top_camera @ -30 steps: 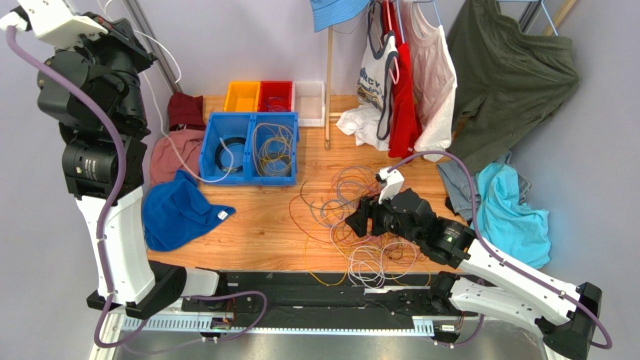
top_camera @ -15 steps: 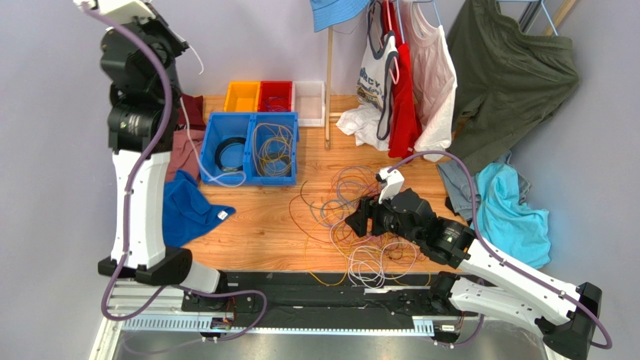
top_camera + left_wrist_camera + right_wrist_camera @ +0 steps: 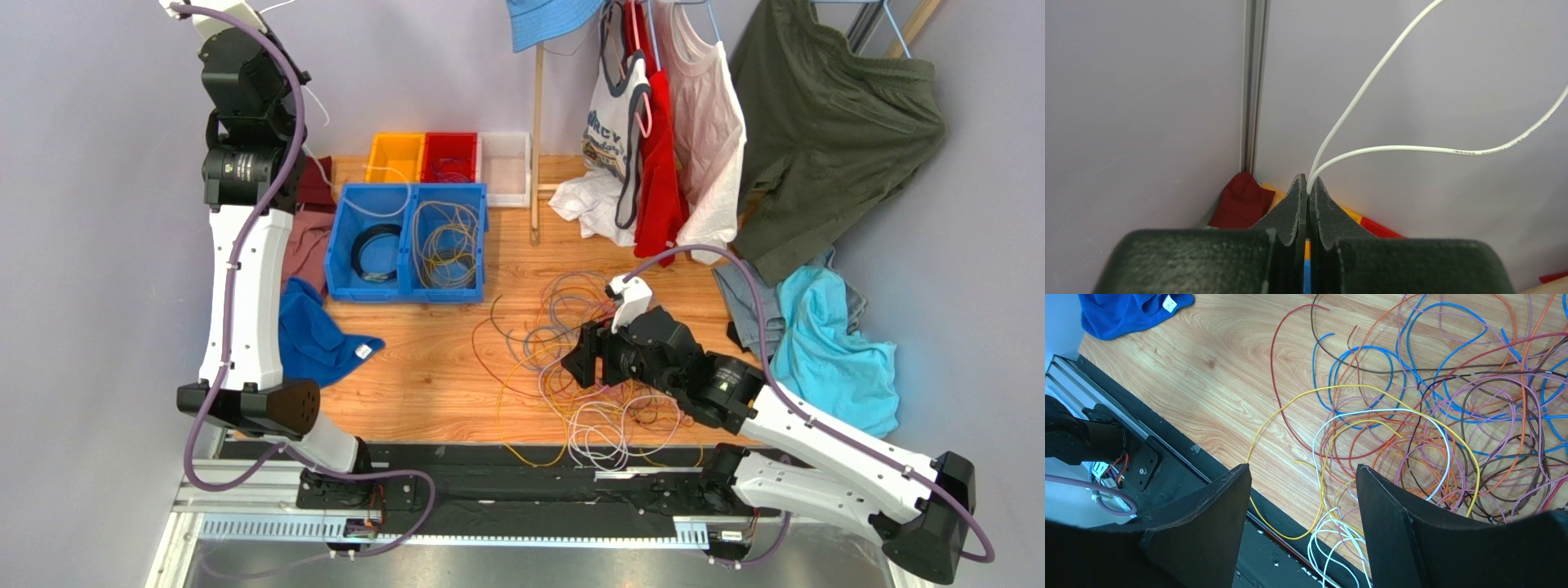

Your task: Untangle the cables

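Observation:
The cables [image 3: 558, 312] lie as a tangle of orange, yellow, white, purple, red, brown and blue strands on the wooden table, right of centre. They fill the right half of the right wrist view [image 3: 1425, 416]. My right gripper [image 3: 586, 355] hovers over the tangle's near-left side, open and empty [image 3: 1303, 468]. My left gripper [image 3: 202, 10] is raised high at the back left. It is shut [image 3: 1309, 182] on a white cable [image 3: 1364, 98]. The white cable [image 3: 321, 116] hangs from it toward the blue bin [image 3: 411, 190].
The blue bin's left half holds a black coil [image 3: 378, 251] and its right half loose cables [image 3: 448, 245]. Orange [image 3: 395, 157], red [image 3: 450, 157] and white [image 3: 504, 159] small bins stand behind. A blue cloth [image 3: 313, 343] lies left, a teal cloth [image 3: 840, 355] right. Clothes [image 3: 687, 123] hang at the back.
My left arm has swung down and to the right, drawing the white cable's loop back from the front of the blue bin. My right gripper has shifted slightly down.

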### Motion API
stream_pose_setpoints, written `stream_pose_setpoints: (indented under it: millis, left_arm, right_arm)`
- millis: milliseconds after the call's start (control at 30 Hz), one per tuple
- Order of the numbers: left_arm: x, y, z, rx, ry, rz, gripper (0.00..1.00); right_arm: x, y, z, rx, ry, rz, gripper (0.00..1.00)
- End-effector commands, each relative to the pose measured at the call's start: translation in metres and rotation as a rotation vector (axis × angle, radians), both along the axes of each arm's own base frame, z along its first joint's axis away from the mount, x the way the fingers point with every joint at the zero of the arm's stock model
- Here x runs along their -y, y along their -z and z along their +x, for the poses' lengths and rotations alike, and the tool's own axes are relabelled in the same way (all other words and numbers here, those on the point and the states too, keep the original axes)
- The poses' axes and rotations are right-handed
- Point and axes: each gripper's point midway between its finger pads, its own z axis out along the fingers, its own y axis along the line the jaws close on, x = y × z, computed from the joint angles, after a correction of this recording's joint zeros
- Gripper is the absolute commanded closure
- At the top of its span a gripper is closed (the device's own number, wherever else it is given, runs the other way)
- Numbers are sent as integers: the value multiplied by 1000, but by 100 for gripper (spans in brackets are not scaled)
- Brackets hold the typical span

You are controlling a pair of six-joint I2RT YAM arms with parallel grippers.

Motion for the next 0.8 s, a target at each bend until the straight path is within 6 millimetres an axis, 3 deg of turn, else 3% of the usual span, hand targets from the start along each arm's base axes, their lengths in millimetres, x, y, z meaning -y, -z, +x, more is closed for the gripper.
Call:
stream_pose_setpoints:
  millis: [0,267,367,500,700,767]
  left_arm:
    - [-11,-11,-3,60,-19,-28,100]
    - [-12,8,-4,30,-10,-30,100]
    - [-9,35,6,-16,3,-37,100]
    - [-8,56,14,-45,9,-43,100]
    - [-4,68,32,-46,26,-40,100]
    - [-4,58,33,-23,27,-38,100]
  right_arm:
    - [-4,0,4,21,-1,6,33]
    - [-8,5,3,4,-5,19,33]
    - [-9,7,2,-5,-4,33,33]
    - [-7,10,0,-18,0,38,34]
    - [-5,11,0,-19,14,41,34]
    - [-6,12,0,-21,13,39,34]
